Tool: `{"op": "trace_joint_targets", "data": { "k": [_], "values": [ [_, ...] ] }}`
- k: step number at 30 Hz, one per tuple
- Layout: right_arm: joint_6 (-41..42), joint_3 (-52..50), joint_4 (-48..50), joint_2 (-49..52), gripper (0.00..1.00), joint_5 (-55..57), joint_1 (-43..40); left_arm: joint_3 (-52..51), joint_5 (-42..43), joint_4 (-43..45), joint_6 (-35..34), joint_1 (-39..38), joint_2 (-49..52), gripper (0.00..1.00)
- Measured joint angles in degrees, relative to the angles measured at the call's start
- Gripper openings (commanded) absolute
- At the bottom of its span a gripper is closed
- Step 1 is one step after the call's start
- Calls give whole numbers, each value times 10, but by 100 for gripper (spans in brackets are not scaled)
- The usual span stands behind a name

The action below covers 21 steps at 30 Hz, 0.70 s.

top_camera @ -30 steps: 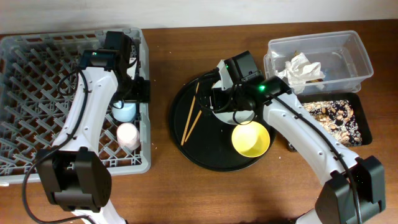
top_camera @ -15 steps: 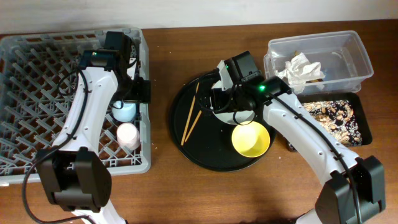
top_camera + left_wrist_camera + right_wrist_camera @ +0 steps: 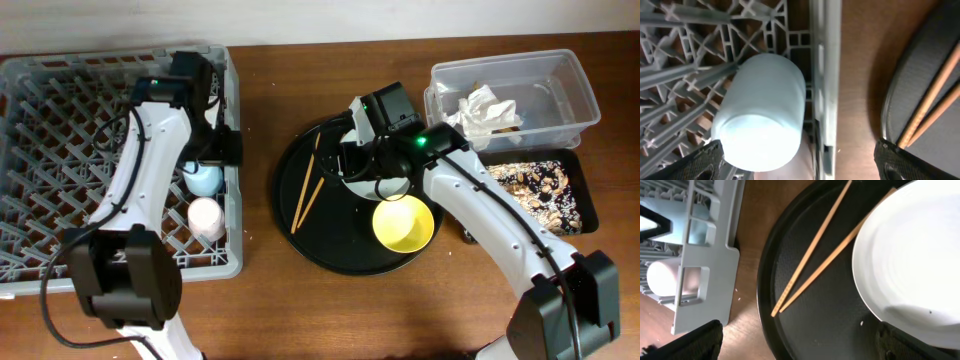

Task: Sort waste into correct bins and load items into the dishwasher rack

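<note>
The left gripper (image 3: 807, 162) has its fingertips (image 3: 700, 165) spread wide at the lower corners of its wrist view and grips nothing. Between them sits one blue cup (image 3: 762, 107) among the pegs of the grey rack (image 3: 60, 150). One pink cup (image 3: 205, 217) stands just beside it. Both are against the rack wall nearest the round black tray (image 3: 340, 250).

The right gripper (image 3: 802, 342) is equally wide open and empty above that tray. On the tray are one pale plate (image 3: 910, 260), two chopsticks (image 3: 812, 262) meeting at their near ends on the plate's rack side, and one yellow bowl (image 3: 403, 224).

Beyond the tray, away from the rack, one clear tub (image 3: 560, 75) holds one napkin (image 3: 485, 110), and one black rectangular tray (image 3: 585, 205) holds brown scraps (image 3: 540, 190) too fine to count.

Overhead, the right arm hides most of the plate, and the wrist view cuts it off.
</note>
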Motion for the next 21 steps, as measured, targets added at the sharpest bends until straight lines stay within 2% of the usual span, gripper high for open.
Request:
{"op": "trace_joint_targets", "data": {
  "k": [5,8,14,17,18,21],
  "values": [
    [0,35,-57,-14,98,0,-42,140,27,-68,0,-2,9,93],
    [0,51,-96,-43,98,0,-81,187,65,-76,0,-7,6,91],
    [0,61,-187,-123,98,0,-200,182,153,-78,-2,-79,7,89],
    [0,62,-214,-135,99,0,-252,148,175,-39,-16,-141,7,89],
    [0,62,-224,-136,98,0,-267,134,178,-21,-22,-162,7,84],
    [0,62,-240,-136,98,2,-292,85,186,46,-48,-222,7,81]
  ]
}}
